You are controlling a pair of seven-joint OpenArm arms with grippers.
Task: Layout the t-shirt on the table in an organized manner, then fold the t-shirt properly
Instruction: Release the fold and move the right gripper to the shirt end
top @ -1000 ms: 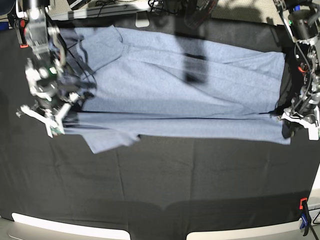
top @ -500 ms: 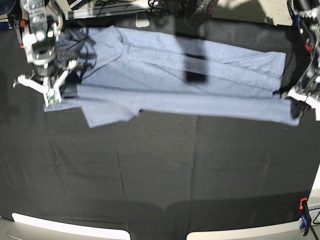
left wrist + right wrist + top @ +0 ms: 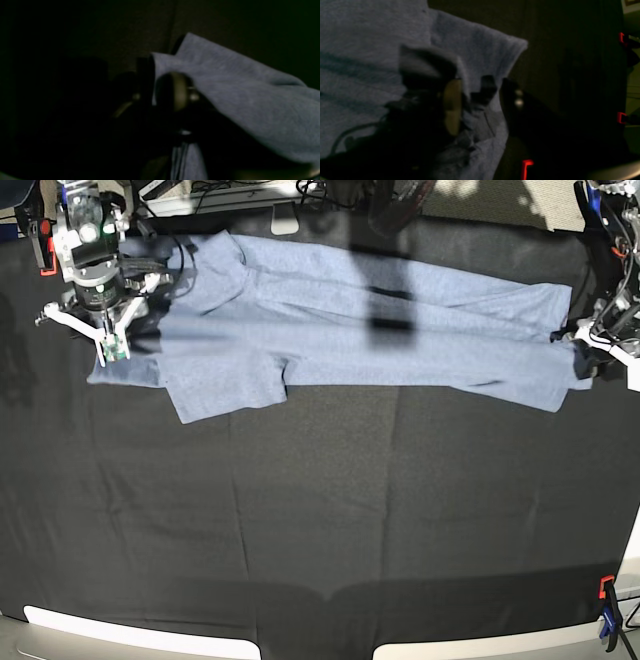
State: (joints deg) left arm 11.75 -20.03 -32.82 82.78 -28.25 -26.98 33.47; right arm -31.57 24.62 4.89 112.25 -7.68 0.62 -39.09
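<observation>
The blue-grey t-shirt (image 3: 380,330) lies stretched in a long band across the far part of the black table (image 3: 320,520), with one sleeve (image 3: 225,390) pointing toward the near side. My right gripper (image 3: 108,352) hovers over the shirt's left end. In the right wrist view its jaws (image 3: 482,100) stand apart, with bunched shirt cloth (image 3: 370,37) between them. At the shirt's right corner is my left gripper (image 3: 590,358). The dark left wrist view shows the left gripper (image 3: 155,85) slightly parted around the edge of the shirt (image 3: 250,100).
An orange-and-blue clamp (image 3: 607,620) holds the cloth at the near right corner. A red clamp (image 3: 45,250) sits at the far left edge, and red clamps (image 3: 621,37) also show in the right wrist view. Cables and equipment (image 3: 285,200) lie beyond the far edge.
Both arms have moved toward the far side, drawing the shirt's near edge with them, so the band is narrower. Both grippers were shut on the cloth and now stand parted.
</observation>
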